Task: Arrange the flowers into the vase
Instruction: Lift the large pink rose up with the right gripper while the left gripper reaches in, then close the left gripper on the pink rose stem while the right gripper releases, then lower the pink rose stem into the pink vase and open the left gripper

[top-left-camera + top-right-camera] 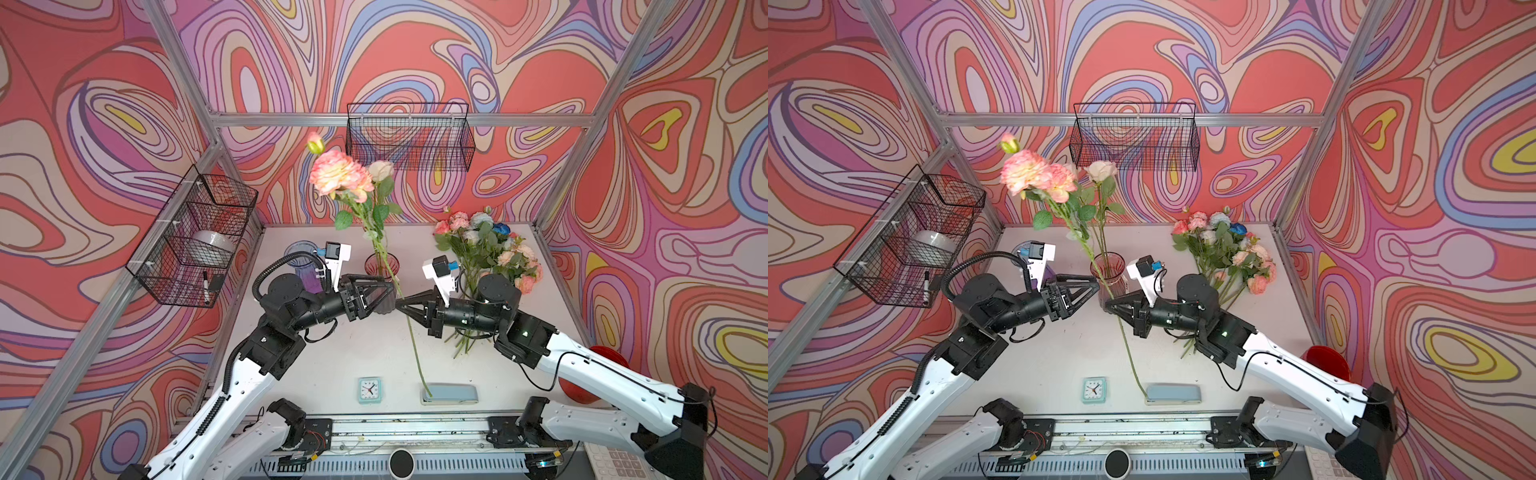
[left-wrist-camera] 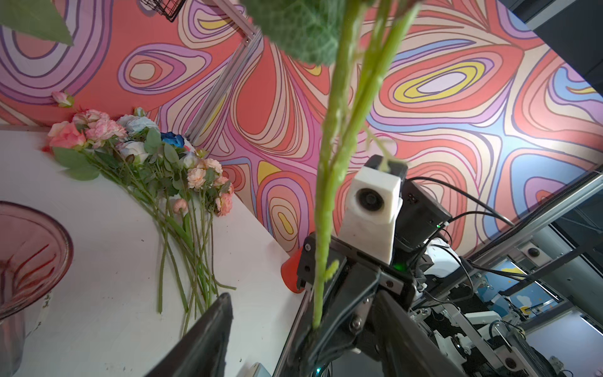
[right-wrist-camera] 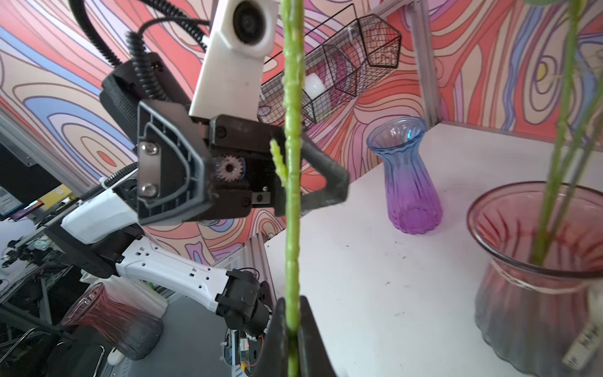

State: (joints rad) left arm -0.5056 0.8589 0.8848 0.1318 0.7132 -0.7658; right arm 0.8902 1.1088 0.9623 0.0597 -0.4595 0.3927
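Left claw (image 1: 390, 291) reaches in at mid-surface with its jaws partly apart and grips nothing. In the left wrist view a green stem runs through the gap between its fingers (image 2: 208, 336), and no contact shows. Behind that arm, towards the rear left of the white surface (image 1: 353, 353), stands a ribbed glass vase (image 3: 408, 182), blue at the flared mouth and purple at the base. Just beyond the claw tips is a red-tinted glass vase (image 1: 381, 264) with a wide rim. A cream rose (image 1: 380, 170) stands upright in it on a leafy stem that rises far above the glass. Crossing in front of this vase is the pink rose (image 1: 338, 174), two big ruffled pink-and-peach heads with a small bud above them. Its long thin stem slants down towards the front edge, and the lower end shows over a pale blue stapler (image 1: 451, 392); whether they touch I cannot tell. Right claw (image 1: 399, 305) is clamped tight on that stem about halfway along, holding the flower up off the surface. At the rear right, behind the right arm, the loose flowers (image 1: 486, 253) lie in a fanned heap with pink, peach, cream, pale blue and dark blue heads towards the back wall.
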